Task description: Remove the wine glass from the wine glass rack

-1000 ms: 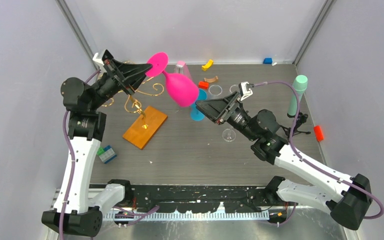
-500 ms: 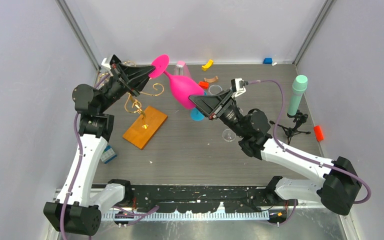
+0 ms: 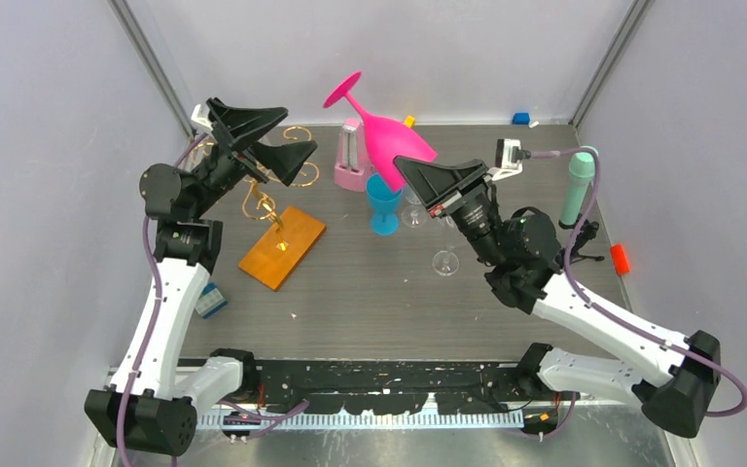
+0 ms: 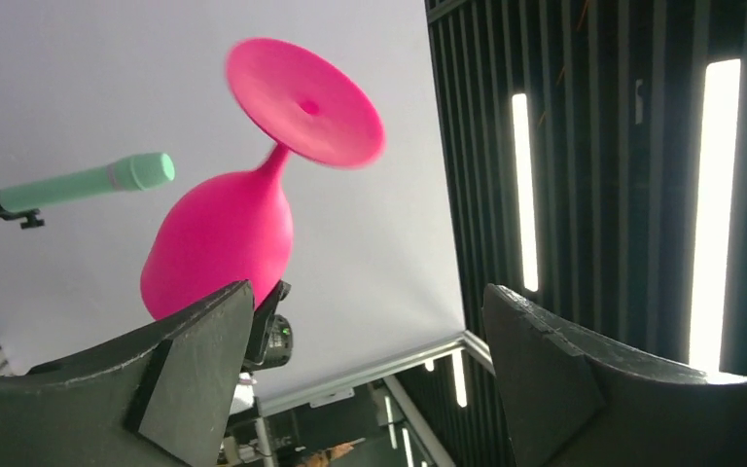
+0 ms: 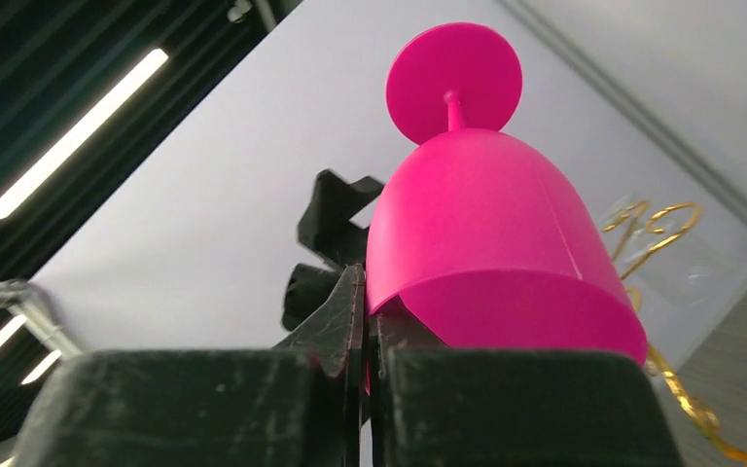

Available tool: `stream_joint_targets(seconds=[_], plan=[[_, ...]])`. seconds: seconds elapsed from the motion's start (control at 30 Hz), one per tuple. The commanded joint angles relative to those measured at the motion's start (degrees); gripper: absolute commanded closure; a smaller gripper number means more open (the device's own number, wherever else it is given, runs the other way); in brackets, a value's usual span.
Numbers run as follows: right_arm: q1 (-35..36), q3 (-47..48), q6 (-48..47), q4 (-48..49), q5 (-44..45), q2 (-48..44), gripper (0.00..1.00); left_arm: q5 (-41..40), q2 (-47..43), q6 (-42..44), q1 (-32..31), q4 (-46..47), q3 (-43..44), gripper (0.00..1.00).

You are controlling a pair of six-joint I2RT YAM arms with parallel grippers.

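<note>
The right gripper (image 3: 406, 167) has the pink wine glass (image 3: 392, 142) up in the air, its jaws pinching the wall of the bowl near the rim. The right wrist view shows the two fingers (image 5: 342, 321) drawn almost flat together with a sliver of pink between them. The glass is tipped over, bowl low and round foot pointing up and away toward the back wall. From above it hangs over the far part of the surface (image 3: 370, 292), over a pink metronome (image 3: 352, 156) and a blue cup (image 3: 383, 204).

It is well apart from the wine glass rack (image 3: 282, 248), whose gold curls rise from an orange-brown base on the left side of the surface.

The left gripper (image 3: 300, 129) is raised over the rack's wire arms with its jaws spread wide and nothing between them. Its wrist camera looks between the fingers at the glass (image 4: 219, 248) beyond.

Two clear wine glasses, one (image 3: 444, 261) nearer than the other (image 3: 413, 209), stand just in front of the right arm. A mint-green microphone (image 3: 578, 180) stands on a small stand toward the right wall.
</note>
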Motion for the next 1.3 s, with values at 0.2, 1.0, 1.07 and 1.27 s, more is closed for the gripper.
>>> stream_joint_targets(seconds=[0.2,1.0,1.07,1.27], plan=[[-0.08,20.99,-26.14,-53.26,16.75,-2.11,1.0,6.78,1.32,43.43,0.01,-22.2,18.44,0.09],[-0.08,43.97,-38.1,-108.26,9.25,27.79,1.0,-30.16,2.25,92.54,-0.02,-76.24,40.0,0.04],[-0.06,45.78,-38.31,-109.61,9.75,32.1,1.0,-30.3,2.44,92.63,0.01,-76.12,39.84,0.04],[-0.04,47.15,-39.81,-110.57,6.55,36.7,1.0,-31.1,2.65,93.44,0.0,-76.22,39.76,0.03]])
